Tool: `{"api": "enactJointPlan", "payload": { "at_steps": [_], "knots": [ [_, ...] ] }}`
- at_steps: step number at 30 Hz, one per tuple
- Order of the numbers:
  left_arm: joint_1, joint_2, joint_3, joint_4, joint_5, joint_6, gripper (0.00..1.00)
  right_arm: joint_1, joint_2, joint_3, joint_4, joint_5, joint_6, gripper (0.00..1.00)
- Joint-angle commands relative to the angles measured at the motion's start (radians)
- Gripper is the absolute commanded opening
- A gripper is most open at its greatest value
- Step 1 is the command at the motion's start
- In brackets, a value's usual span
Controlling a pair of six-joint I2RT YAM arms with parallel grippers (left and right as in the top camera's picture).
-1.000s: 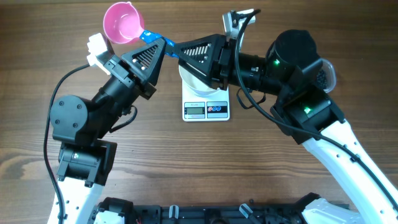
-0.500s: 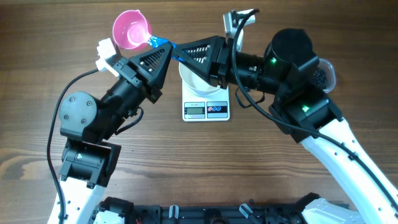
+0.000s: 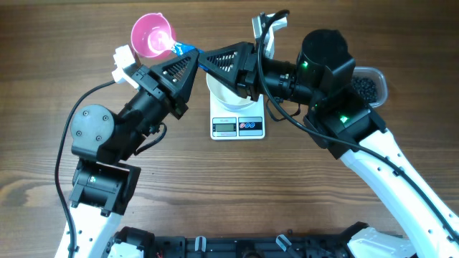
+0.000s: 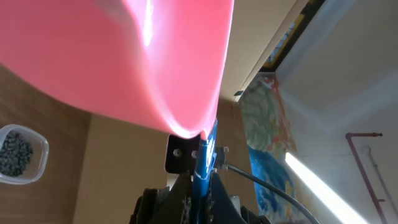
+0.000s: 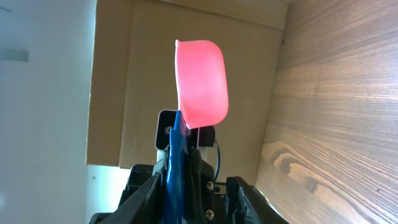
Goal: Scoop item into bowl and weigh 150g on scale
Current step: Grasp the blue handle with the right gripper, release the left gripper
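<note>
The wooden counter [image 3: 401, 43] is carrying two things directly on its brown planks. The white scale [image 3: 238, 127] is sitting near the middle, its display and buttons facing the near edge. A clear plastic tub [image 3: 384, 84] is resting well apart from it, toward the right side, and is holding a dark heap of beans [image 3: 367, 87].
</note>
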Motion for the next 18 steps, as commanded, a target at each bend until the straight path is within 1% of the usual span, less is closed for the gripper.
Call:
{"api": "enactJointPlan", "payload": {
  "at_steps": [1,4,18],
  "knots": [
    [-0.008,-0.005,0.003,0.011,-0.01,-0.005,0.04,0.002,0.01,0.017,0.002,0.009,-0.006,0.36],
    [-0.008,-0.005,0.003,0.011,-0.01,-0.005,0.04,0.002,0.01,0.017,0.002,0.01,0.0,0.35],
    [-0.008,-0.005,0.003,0.01,-0.013,-0.005,0.04,0.002,0.01,0.017,0.002,-0.01,0.027,0.18]
  ]
}}
